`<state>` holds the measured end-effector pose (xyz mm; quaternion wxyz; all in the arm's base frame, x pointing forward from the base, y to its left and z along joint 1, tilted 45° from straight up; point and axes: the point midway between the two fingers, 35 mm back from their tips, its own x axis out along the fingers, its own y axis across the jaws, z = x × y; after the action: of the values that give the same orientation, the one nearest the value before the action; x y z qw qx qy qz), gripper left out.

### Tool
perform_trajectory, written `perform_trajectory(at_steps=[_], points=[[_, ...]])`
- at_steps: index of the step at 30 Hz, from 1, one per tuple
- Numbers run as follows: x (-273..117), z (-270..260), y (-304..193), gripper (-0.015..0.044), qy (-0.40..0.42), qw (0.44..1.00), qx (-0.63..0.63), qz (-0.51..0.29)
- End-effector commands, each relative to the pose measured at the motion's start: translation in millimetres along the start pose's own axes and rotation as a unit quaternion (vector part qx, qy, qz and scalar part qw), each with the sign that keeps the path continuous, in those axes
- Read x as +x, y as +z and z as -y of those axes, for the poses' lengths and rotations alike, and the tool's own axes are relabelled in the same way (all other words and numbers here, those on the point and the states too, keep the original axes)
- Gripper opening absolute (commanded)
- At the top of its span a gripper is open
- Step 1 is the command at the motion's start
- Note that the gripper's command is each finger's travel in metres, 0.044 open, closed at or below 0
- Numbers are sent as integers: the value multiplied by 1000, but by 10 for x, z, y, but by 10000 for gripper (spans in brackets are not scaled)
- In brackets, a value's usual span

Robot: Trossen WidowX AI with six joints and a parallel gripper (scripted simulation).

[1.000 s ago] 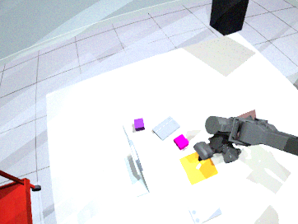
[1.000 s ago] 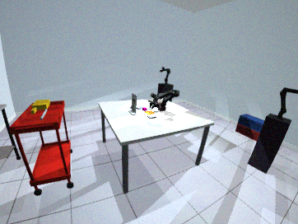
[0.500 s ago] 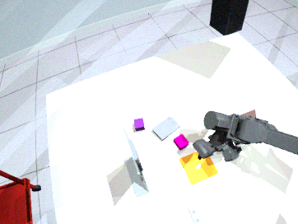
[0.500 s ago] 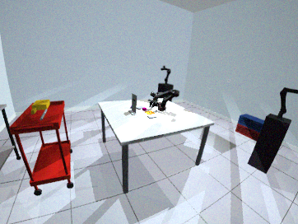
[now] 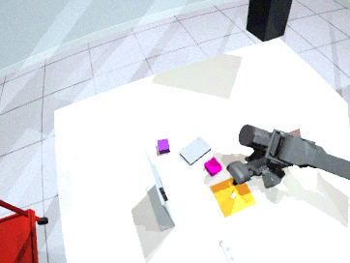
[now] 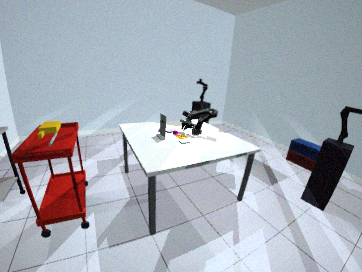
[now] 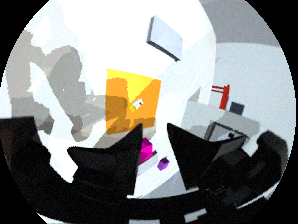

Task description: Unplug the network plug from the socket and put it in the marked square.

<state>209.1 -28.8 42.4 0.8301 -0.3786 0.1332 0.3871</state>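
The small white plug (image 5: 233,194) (image 7: 133,106) lies on the table inside the orange-yellow marked square (image 5: 226,207) (image 7: 120,77), with a yellowish part at one end in the wrist view. The upright grey panel (image 6: 162,125) (image 7: 197,117) stands apart from it; its dark socket opening (image 5: 163,193) shows no plug that I can make out. My gripper (image 5: 253,175) (image 7: 154,125) is partly open, with nothing between the fingertips. It hangs above the table beside the square, clear of the plug. The contact of the fingers with anything else is not seen.
A magenta block (image 5: 213,166) (image 7: 146,149) is close to the square. A purple block (image 5: 163,146) (image 7: 163,163) and a grey slab (image 5: 195,150) lie farther off. Another slab (image 7: 166,39) lies on the square's other side. A red cart (image 6: 47,145) stands beside the table.
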Motion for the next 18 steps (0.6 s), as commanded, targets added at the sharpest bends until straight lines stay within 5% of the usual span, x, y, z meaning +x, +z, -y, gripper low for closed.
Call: perform_trajectory(at_steps=[1, 18], points=[[-44, 44, 3, 156, -2, 1000, -2, 2], [-191, 125, 11, 156, -3, 1000, -2, 3]])
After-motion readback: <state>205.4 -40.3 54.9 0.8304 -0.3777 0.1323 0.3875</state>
